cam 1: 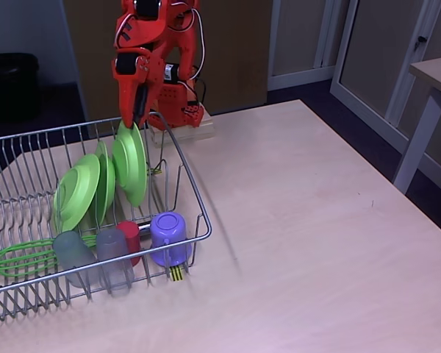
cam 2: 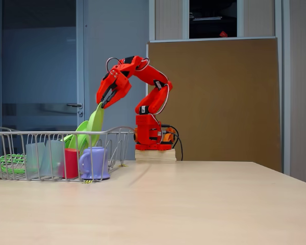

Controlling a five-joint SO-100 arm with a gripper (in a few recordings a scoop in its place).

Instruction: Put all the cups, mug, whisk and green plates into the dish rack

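The silver wire dish rack [cam 1: 193, 197] holds everything. Three green plates stand among its prongs: two lean left [cam 1: 77, 193] [cam 1: 103, 180], and the rightmost plate [cam 1: 130, 163] is more upright. My gripper [cam 1: 139, 119] is at that plate's top rim and looks pinched on it; in a fixed view from the side the gripper [cam 2: 102, 103] meets the plate [cam 2: 94, 125] from above. Along the rack's front lie the green whisk [cam 1: 18, 259], two grey cups [cam 1: 73, 256] [cam 1: 112, 257], the red cup [cam 1: 130, 237] and the upside-down purple mug [cam 1: 168, 237].
The rack takes up the table's left side, its yellow-black tag [cam 1: 176, 273] at the front edge. The arm's base [cam 1: 178, 112] stands on a block behind the rack. Bare wooden tabletop [cam 1: 301, 220] spreads to the right. Another table [cam 1: 434, 95] stands at the far right.
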